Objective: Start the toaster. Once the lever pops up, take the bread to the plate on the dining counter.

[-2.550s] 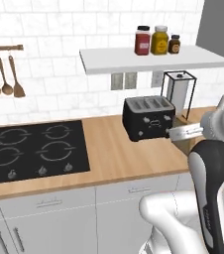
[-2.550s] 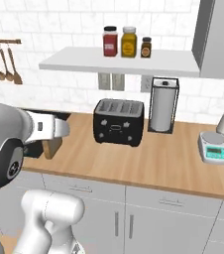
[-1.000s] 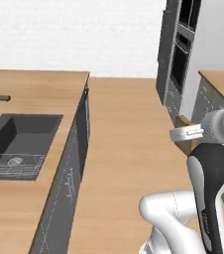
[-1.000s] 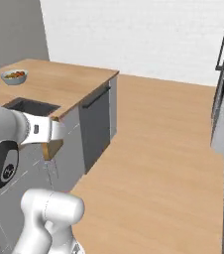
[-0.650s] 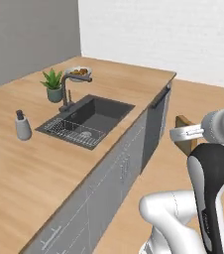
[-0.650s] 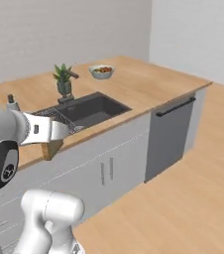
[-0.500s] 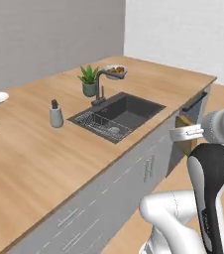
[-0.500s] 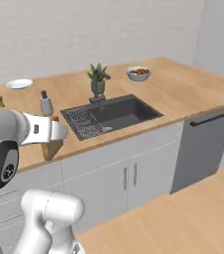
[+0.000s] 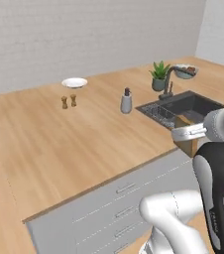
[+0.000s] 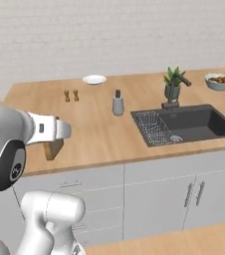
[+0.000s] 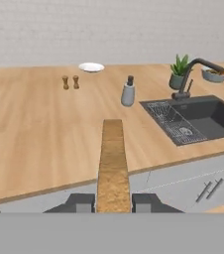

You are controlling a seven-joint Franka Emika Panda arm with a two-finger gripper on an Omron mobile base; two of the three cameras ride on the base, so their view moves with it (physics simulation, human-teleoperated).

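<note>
Between the two dark fingertips at the bottom centre of the hand view: the bread (image 11: 113, 166), seen edge-on as a narrow golden-brown strip with a darker crust, reaching up toward the frame's middle. Tool (image 11: 113, 202) narrowed onto it, one fingertip pressed to each flat face, so holding the slice upright. Same slice at the right edge of the left base view (image 9: 187, 144), hanging below the tool (image 9: 188, 135) just off the surface's front edge, and at the left of the right base view (image 10: 53, 147), tucked under the white wrist.

Far off, at the upper left of the hand view: the plate (image 11: 91, 67), round, white, lying flat near the back edge of the dining counter (image 11: 39, 129), well apart from the slice. Also upper left of centre in the left base view (image 9: 75, 82) and upper centre-left in the right base view (image 10: 94, 79).

Just below the plate in the frame: two small brown shakers (image 11: 70, 82), side by side, upright. Right of them, a grey soap dispenser (image 11: 128, 93) with a dark pump top, standing beside the dark sink (image 11: 198, 117). Wire rack (image 11: 174, 120) lying in the sink's left half. Behind the sink, a curved dark faucet (image 11: 196, 69) and a potted green plant (image 11: 179, 71). At the far upper right, a grey bowl (image 11: 214, 74) with coloured pieces inside. Grey cabinet fronts (image 10: 149, 199) with bar handles below the surface.
</note>
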